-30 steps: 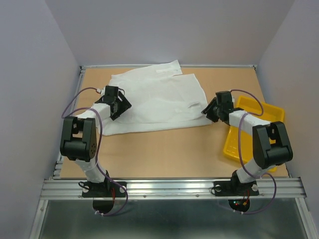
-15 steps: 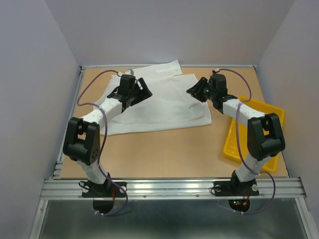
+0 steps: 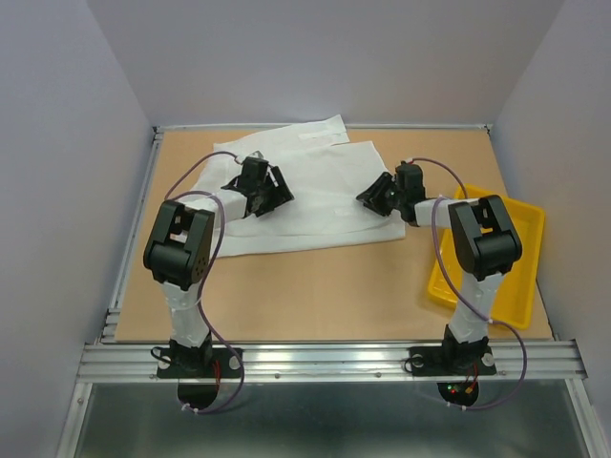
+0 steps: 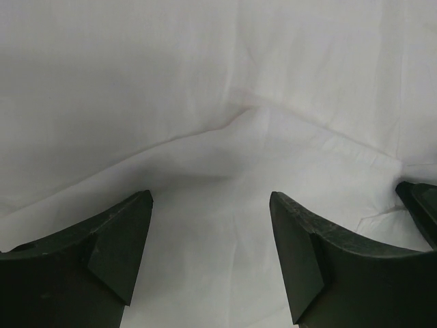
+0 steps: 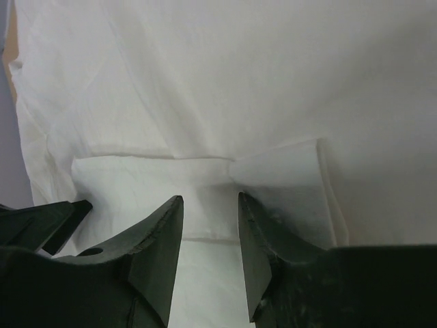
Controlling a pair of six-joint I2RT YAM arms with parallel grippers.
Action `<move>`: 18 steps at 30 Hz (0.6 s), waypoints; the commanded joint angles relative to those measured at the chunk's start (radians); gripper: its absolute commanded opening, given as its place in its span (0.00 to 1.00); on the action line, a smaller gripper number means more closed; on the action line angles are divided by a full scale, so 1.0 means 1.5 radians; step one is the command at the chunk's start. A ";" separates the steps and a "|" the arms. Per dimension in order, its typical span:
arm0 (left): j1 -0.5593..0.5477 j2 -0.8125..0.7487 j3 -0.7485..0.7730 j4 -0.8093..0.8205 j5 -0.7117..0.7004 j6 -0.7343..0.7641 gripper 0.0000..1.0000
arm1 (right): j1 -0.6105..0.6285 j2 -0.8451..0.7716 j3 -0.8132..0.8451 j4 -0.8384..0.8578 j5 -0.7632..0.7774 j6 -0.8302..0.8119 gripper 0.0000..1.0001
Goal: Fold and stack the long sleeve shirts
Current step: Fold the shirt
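Pale lavender walls [image 3: 325,57] enclose a tan wooden tabletop [image 3: 315,286] with an aluminium rail [image 3: 325,361].

A white shirt [image 3: 315,196] lies spread on the table [image 3: 315,286], a yellow tray [image 3: 530,229] nearby.

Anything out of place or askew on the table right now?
The shirt lies crooked, its layers misaligned and one flap poking toward the back edge. The yellow tray sits askew at the table's right edge, one corner seemingly past it. Nothing spilled or torn.
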 commanded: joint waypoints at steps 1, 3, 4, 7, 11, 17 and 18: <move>0.009 -0.082 -0.022 -0.001 -0.021 -0.003 0.82 | -0.023 -0.044 -0.042 0.051 0.031 -0.031 0.44; 0.013 -0.129 -0.040 -0.004 -0.038 -0.011 0.82 | -0.023 -0.082 -0.040 0.044 0.020 -0.045 0.44; 0.017 -0.146 -0.049 -0.007 -0.048 -0.019 0.82 | -0.023 -0.092 -0.036 0.038 0.005 -0.050 0.44; 0.038 -0.202 -0.088 -0.008 -0.082 -0.026 0.82 | -0.020 -0.120 -0.022 0.034 -0.025 -0.054 0.44; 0.087 -0.236 -0.160 -0.004 -0.070 -0.055 0.79 | -0.008 -0.139 -0.030 0.049 -0.068 -0.045 0.44; 0.146 -0.270 -0.253 0.020 -0.071 -0.091 0.77 | 0.007 -0.152 -0.083 0.061 -0.077 -0.038 0.44; 0.160 -0.282 -0.277 0.022 -0.071 -0.100 0.77 | 0.006 -0.156 -0.093 0.060 -0.078 -0.039 0.44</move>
